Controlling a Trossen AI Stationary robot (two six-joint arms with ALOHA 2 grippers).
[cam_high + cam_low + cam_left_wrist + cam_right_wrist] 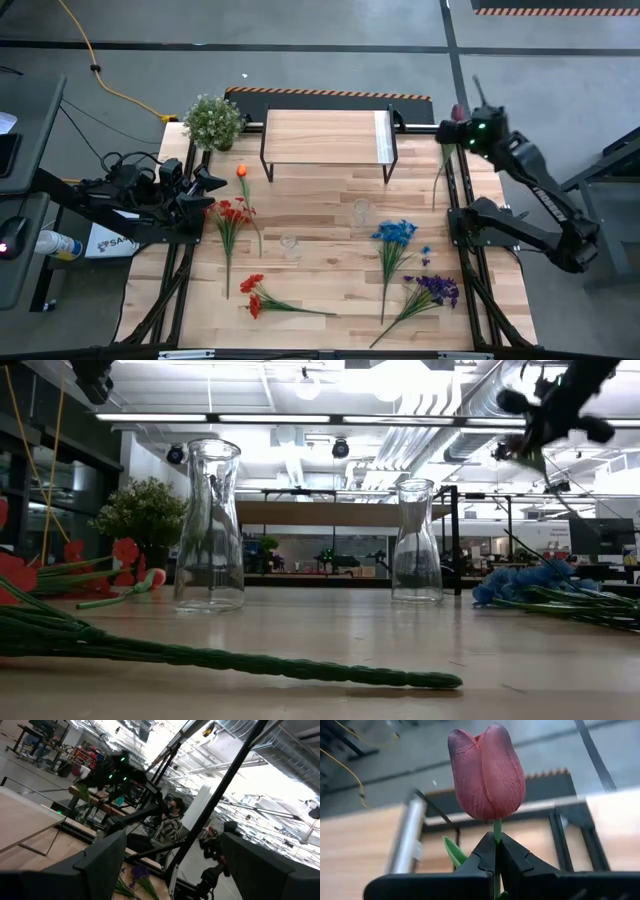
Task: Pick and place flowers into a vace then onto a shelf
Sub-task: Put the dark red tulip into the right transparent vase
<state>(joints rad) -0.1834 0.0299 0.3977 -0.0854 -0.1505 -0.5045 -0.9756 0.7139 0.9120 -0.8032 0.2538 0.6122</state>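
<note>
The dark red tulip bud (487,772) is pinched by its green stem just under the head, between the pressed-together fingers of the right gripper (496,852), and is held up in the air over the table's far right corner, just right of the shelf (325,133). Its long stem hangs down toward the table edge (the lower part is thin and hard to follow in the high view).

To do this step well, the arm should probably carry the bud left and nearer, to one of the two clear glass vases: the farther vase (361,212) is closer to it than the nearer vase (290,245). The stem tip must clear the narrow neck, so keeping the flower upright and lowering it straight down over the mouth seems wise; a swinging stem could knock the light glass over.

The left gripper (172,862) waits at the table's left edge, jaws spread wide, holding nothing.
</note>
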